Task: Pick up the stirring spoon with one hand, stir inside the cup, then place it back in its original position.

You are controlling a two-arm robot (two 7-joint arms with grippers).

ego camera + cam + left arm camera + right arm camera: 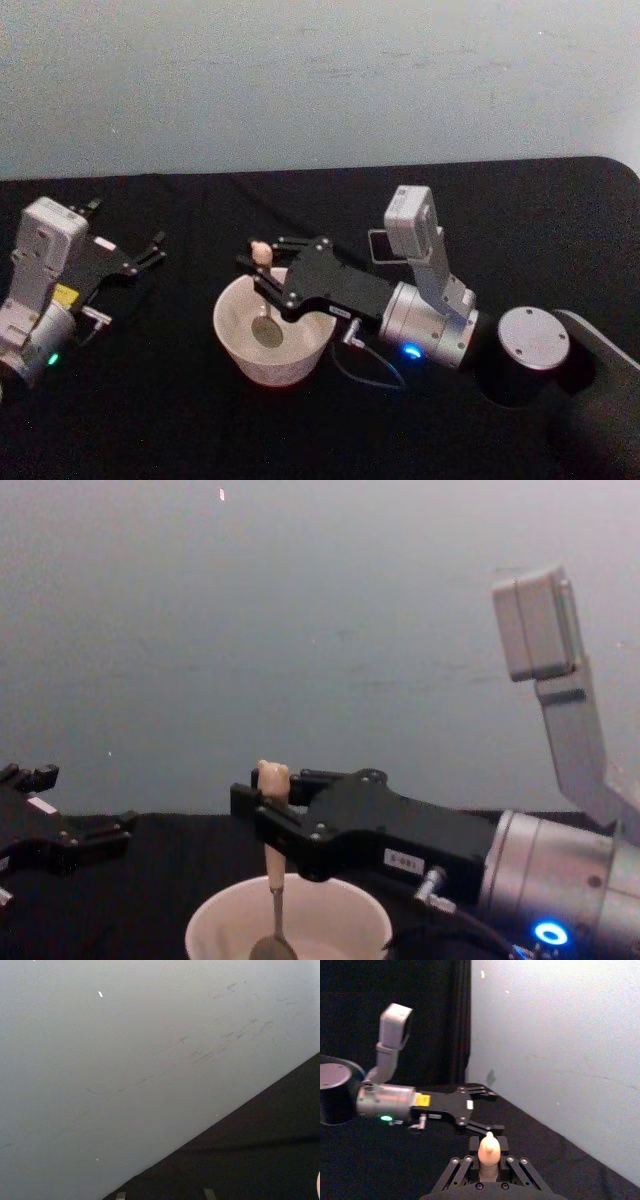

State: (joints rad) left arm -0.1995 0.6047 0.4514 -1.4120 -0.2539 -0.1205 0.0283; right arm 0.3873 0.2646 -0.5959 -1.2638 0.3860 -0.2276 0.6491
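Note:
The wide cream-white cup (pixel 235 345) stands on the black table in the middle of the head view. My right gripper (pixel 263 268) hovers over its far rim, shut on the stirring spoon (pixel 264 300). The spoon hangs upright with its metal bowl down inside the cup and its bear head sticking up above the fingers. From the chest view, the spoon (pixel 273 885) drops from the right gripper (pixel 270 810) into the cup (pixel 215 930). The right wrist view has the bear head (pixel 489 1150) clamped between the fingers. The dark square holder (pixel 381 246) stands behind the right arm, partly hidden.
My left gripper (pixel 127 224) rests open at the table's left, apart from the cup, and also appears as the left gripper (pixel 482 1110) beyond the spoon. A black cylinder with a grey round top (pixel 533 338) stands at the right. A pale wall lies behind the table's far edge.

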